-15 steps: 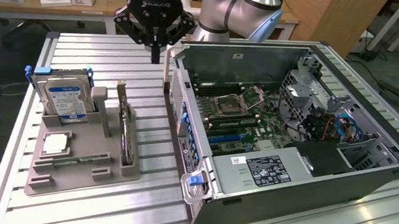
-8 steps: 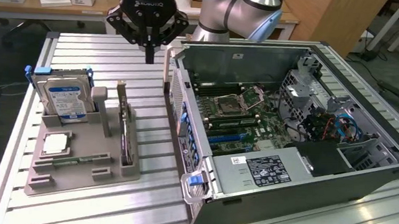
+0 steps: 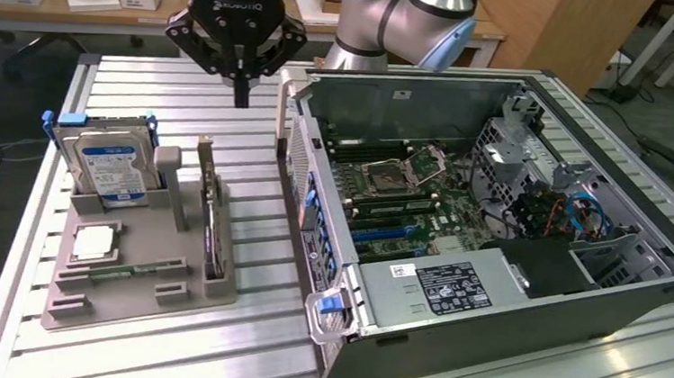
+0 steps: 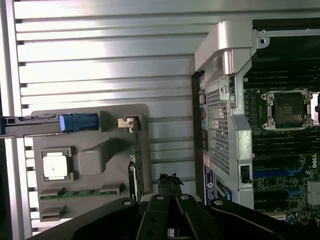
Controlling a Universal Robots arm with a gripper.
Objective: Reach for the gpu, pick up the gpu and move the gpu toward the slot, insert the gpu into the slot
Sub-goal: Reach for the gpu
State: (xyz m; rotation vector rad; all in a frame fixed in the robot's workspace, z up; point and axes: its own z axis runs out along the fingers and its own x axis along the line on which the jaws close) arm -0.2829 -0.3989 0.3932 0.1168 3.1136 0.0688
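Slatted metal counter (image 3: 155,355) fills the frame. An open computer case (image 3: 543,321) lies on its side across the exterior view's right, motherboard up. A grey parts holder (image 3: 136,295) sits at the exterior view's left, near the case. It carries a blue-labelled hard drive (image 3: 108,166), and the gpu (image 3: 208,206) stands on edge in the holder's case-side groove, untouched. The gripper (image 3: 242,96) hangs at upper centre of the frame, above and beyond the gpu, its fingers pressed together on nothing. My read is that it is reaching. A good reach centres over the card's top edge, with the fingers parted across its thin dimension and clear of the drive. "ROBOTIQ" reads on the gripper body. The print on the drive label and the power-supply sticker (image 3: 456,287) is too small to read.
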